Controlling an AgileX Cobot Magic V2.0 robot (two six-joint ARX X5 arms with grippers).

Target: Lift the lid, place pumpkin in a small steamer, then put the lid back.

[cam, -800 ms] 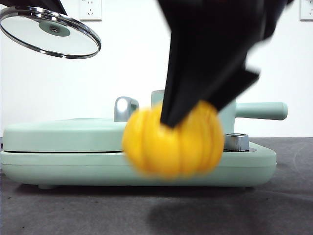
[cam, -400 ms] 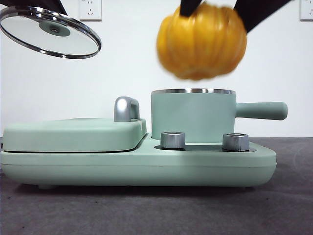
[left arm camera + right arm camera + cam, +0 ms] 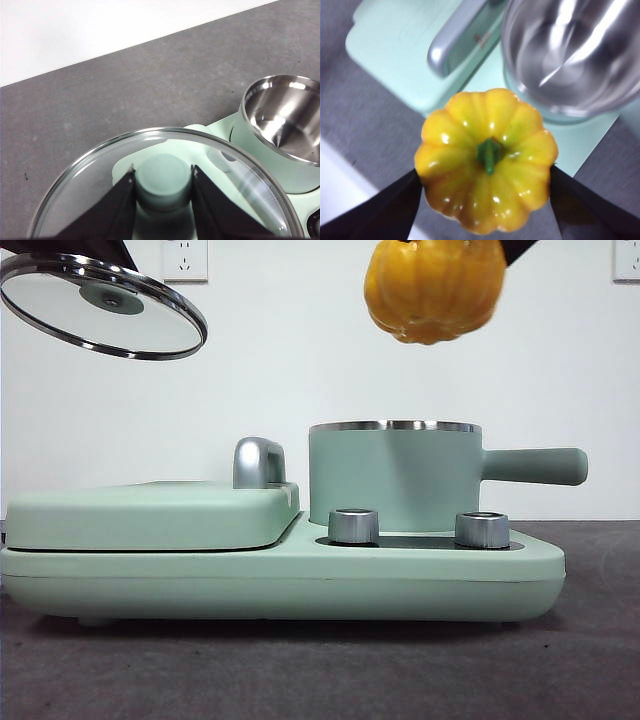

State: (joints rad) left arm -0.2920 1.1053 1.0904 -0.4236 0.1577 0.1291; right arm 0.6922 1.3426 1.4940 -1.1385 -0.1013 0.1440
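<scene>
My right gripper [image 3: 485, 172] is shut on the yellow-orange pumpkin [image 3: 486, 157] and holds it high in the air; in the front view the pumpkin [image 3: 435, 288] hangs above the small steamer [image 3: 395, 475]. The steamer is an open mint-green pot with a steel rim and a side handle pointing right; its steel inside shows in the right wrist view [image 3: 575, 55]. My left gripper [image 3: 163, 181] is shut on the knob of the glass lid [image 3: 90, 170] and holds it tilted, high at the front view's top left [image 3: 100, 305].
The steamer sits on a wide mint-green appliance base [image 3: 280, 575] with two silver knobs [image 3: 353, 525]. A flat mint-green cover [image 3: 150, 512] with a silver handle [image 3: 258, 460] fills its left half. Grey tabletop [image 3: 320, 670] lies in front.
The right gripper has lifted the pumpkin from low in front of the base up to above the steamer's rim. The lid has stayed still.
</scene>
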